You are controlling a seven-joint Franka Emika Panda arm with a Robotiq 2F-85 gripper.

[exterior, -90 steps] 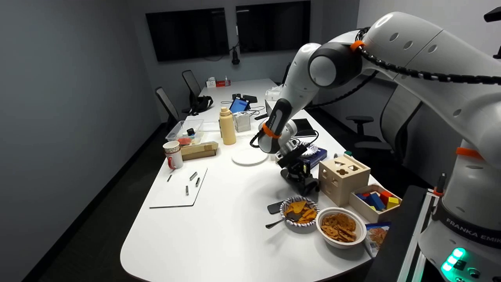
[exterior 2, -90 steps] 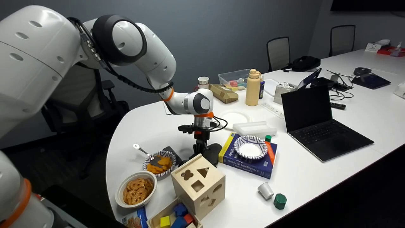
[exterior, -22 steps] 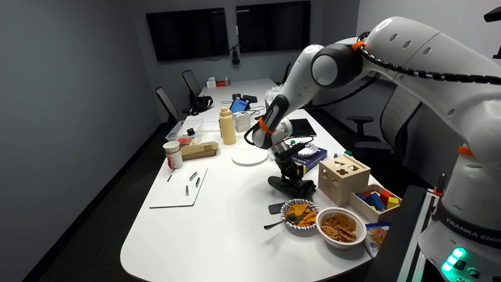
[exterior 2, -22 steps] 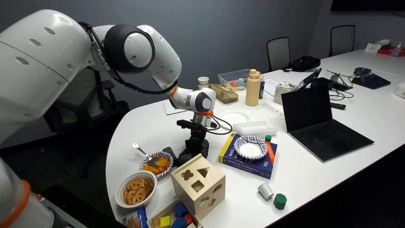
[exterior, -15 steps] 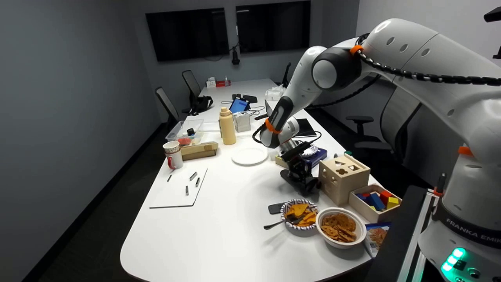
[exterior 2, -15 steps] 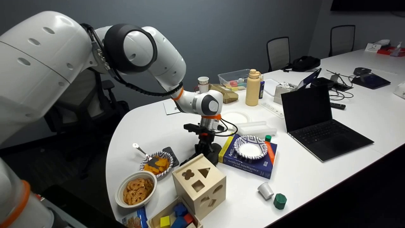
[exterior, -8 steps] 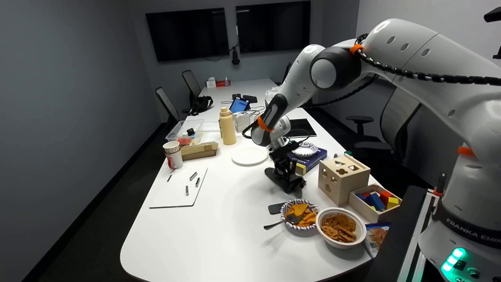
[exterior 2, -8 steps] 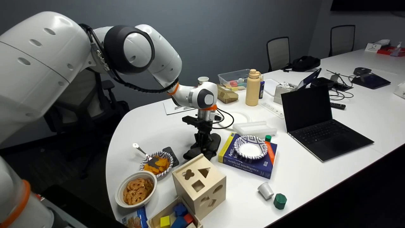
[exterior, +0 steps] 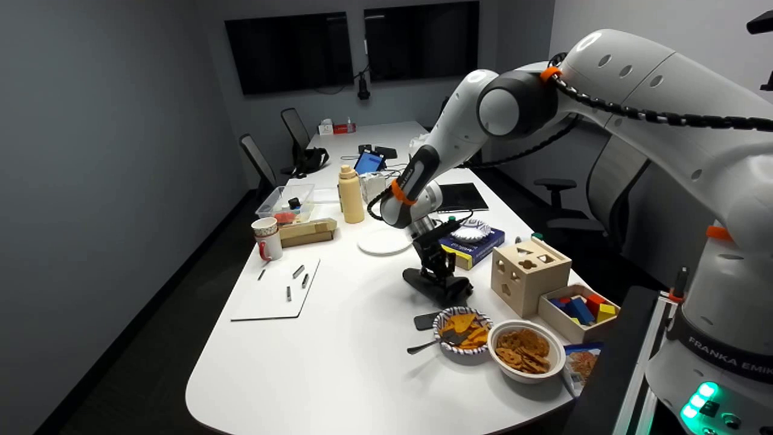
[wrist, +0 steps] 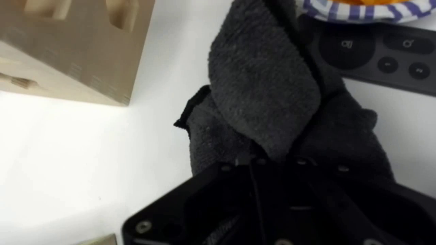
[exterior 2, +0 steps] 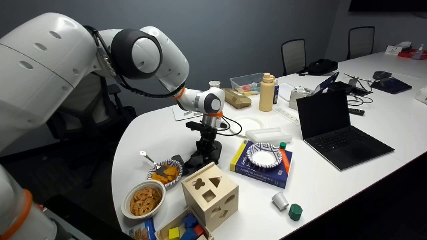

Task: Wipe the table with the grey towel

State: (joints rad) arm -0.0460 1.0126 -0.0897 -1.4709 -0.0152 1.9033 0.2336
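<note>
Grey towel [wrist: 264, 80] partly behind pincer [wrist: 274, 161]

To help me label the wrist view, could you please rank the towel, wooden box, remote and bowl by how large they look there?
Largest: towel
Next: wooden box
Then: remote
Smallest: bowl
These are visible parts only, as the frame cuts into all four; nearness may enlarge the wooden box.

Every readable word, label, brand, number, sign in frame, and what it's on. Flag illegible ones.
"FRANKA EMIK", cut off: robot base
"Artificial Intelligence": book spine
"A Modern Approach": same spine
"1": remote button
"2": remote button
Partly hidden by patterned plate: book cover lettering.
Too small or unclear: two remote icons, forearm label, snack bag print, white box logo.
</note>
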